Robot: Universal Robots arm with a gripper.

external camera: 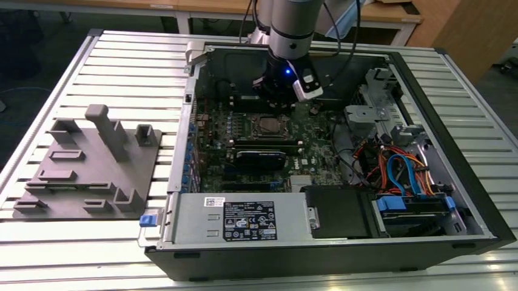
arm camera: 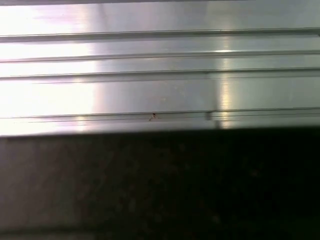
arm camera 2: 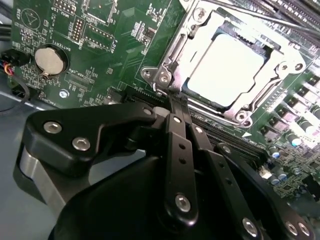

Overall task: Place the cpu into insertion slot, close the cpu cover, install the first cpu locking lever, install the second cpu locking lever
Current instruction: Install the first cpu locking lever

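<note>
Slatted metal table (external camera: 121, 54); arm vertical inside case, gripper (arm camera 2: 176, 102) fingers together beside cpu cover (arm camera 2: 200, 30).

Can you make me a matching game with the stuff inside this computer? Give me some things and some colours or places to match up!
Things:
1. cpu
2. round coin battery
3. claw
4. circuit board

Descriptions:
A. green, covered in tiny parts
B. black, fingers closed together, tips at the socket's edge
C. pale silver-grey square sitting in the socket, metal frame around it
D. silver disc in a black holder

Pairs: 1-C, 2-D, 3-B, 4-A
</note>
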